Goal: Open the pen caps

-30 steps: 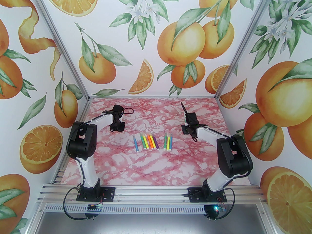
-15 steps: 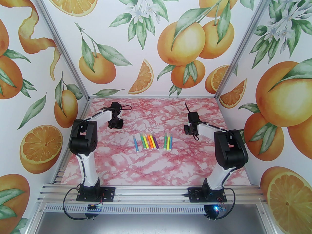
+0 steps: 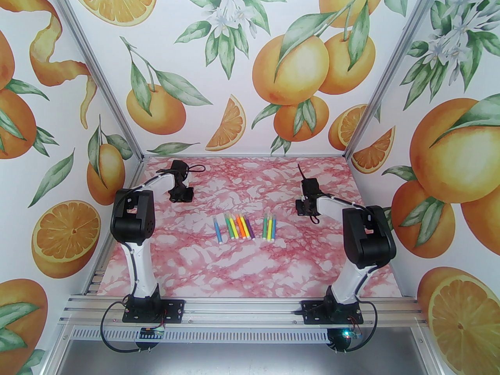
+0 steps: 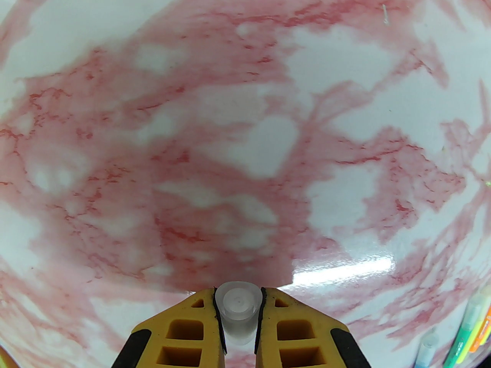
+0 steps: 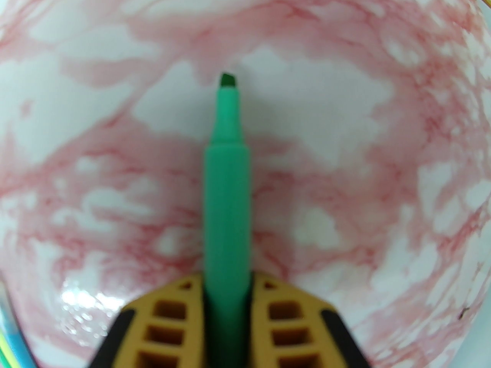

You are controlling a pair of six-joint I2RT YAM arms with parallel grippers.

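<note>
- Short bright felt-tip pens [image 3: 242,227] rowed on pink marbled table [image 3: 250,272] betw. arms, axes near-far.
- Beyond, right gripper [image 5: 228,282] clamps uncapped green marker [image 5: 226,190], axis straight out of jaws.
- Farthest, left gripper [image 4: 238,293] pinches clear plastic cap [image 4: 238,309], well apart from marker.

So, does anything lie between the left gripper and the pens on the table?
Nothing visible does: bare table lies between the left gripper, shut on a clear cap, and the pens.

White-and-black arms [image 3: 140,268], black cables [image 3: 102,328], yellow gridded fingers [image 4: 161,320]
</note>
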